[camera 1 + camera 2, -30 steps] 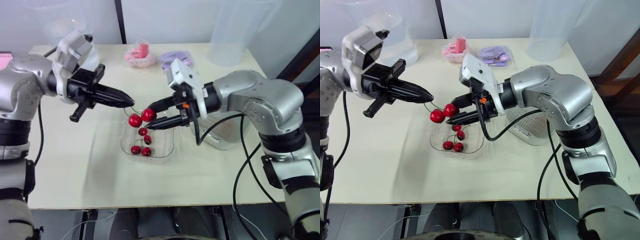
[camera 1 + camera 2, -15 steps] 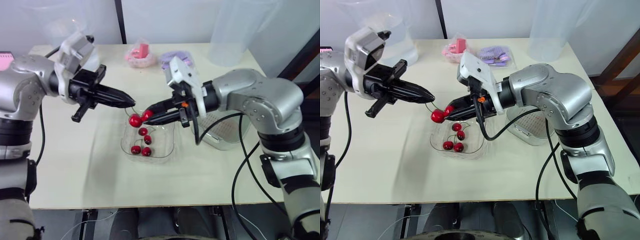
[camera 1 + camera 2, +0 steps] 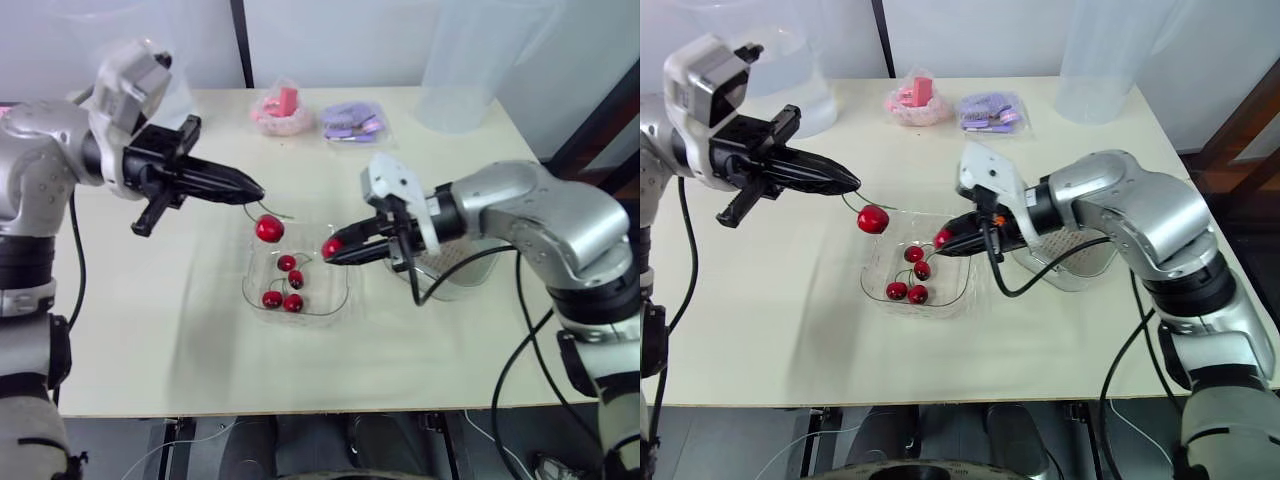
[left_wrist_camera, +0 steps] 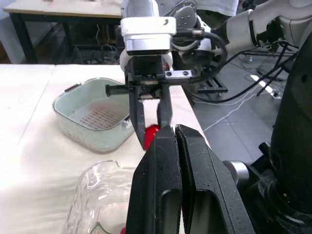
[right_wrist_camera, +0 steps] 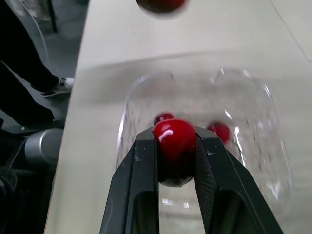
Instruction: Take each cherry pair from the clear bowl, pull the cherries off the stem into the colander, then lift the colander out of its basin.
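The left gripper [image 3: 258, 190], fingers pressed together on a thin green stem [image 3: 853, 205], dangles one glossy red cherry [image 3: 268, 229] above the 11 o'clock rim of the clear plastic bowl [image 3: 249, 286]. The right gripper [image 3: 331, 250] clamps a second red cherry [image 5: 174, 139] over the bowl's 2 o'clock edge. Four dark red cherries [image 3: 271, 299] lie inside the bowl. The white perforated colander [image 4: 97, 116] sits in its basin at the bowl's 3 o'clock.

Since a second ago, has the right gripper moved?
Yes. The right gripper, shut on one cherry, has pulled back to the robot's right, from over the clear bowl toward the colander.
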Available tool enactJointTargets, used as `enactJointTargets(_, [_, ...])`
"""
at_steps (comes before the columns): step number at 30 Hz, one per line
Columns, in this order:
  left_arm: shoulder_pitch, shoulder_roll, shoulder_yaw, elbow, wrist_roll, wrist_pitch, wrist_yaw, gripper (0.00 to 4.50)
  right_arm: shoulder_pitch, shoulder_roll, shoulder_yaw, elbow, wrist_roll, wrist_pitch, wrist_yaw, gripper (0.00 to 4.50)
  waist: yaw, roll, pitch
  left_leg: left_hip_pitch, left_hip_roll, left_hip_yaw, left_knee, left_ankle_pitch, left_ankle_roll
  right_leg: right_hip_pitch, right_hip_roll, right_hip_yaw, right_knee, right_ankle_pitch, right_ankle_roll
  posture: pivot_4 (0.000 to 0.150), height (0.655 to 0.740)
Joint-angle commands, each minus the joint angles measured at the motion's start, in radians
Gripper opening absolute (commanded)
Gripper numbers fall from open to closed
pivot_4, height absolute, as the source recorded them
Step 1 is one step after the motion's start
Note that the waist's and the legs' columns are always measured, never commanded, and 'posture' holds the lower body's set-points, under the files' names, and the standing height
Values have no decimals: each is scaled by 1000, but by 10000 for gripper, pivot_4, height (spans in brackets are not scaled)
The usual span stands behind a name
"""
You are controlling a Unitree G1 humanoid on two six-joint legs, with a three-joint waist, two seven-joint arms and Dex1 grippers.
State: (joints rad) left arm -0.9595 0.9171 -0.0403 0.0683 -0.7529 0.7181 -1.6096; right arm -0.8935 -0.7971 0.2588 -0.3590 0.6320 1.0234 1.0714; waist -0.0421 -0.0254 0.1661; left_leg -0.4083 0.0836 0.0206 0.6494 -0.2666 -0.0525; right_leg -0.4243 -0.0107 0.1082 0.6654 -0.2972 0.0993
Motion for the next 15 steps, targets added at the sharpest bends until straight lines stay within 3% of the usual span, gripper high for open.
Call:
enactJointTargets(1, [0,6,40,-38,-7,5,8,0,13,-52,-103,2,-10,-11,-26,5216,0,0,0,0,0,0,0,0,0,0,0,0,0,0,0,1500,7367])
enactJointTargets(8, [22,-12,44,-41,5,-13,14,0,205,-235,-211,121,-160,-173,-50,5216,12,0,0,0,0,0,0,0,0,1,0,0,-1,0,0,1500,7367])
enactJointTargets(14, [27,-35,36,-34,21,-31,14,0,312,-257,-244,218,-236,-261,-79,5216,5,0,0,1,0,0,1,0,0,1,0,1,0,0,0,1500,7367])
enactJointTargets(15, [29,-39,34,-35,24,-34,12,0,324,-255,-244,232,-249,-274,-84,9987,3,0,0,1,0,0,1,0,0,1,0,0,0,0,0,1500,7367])
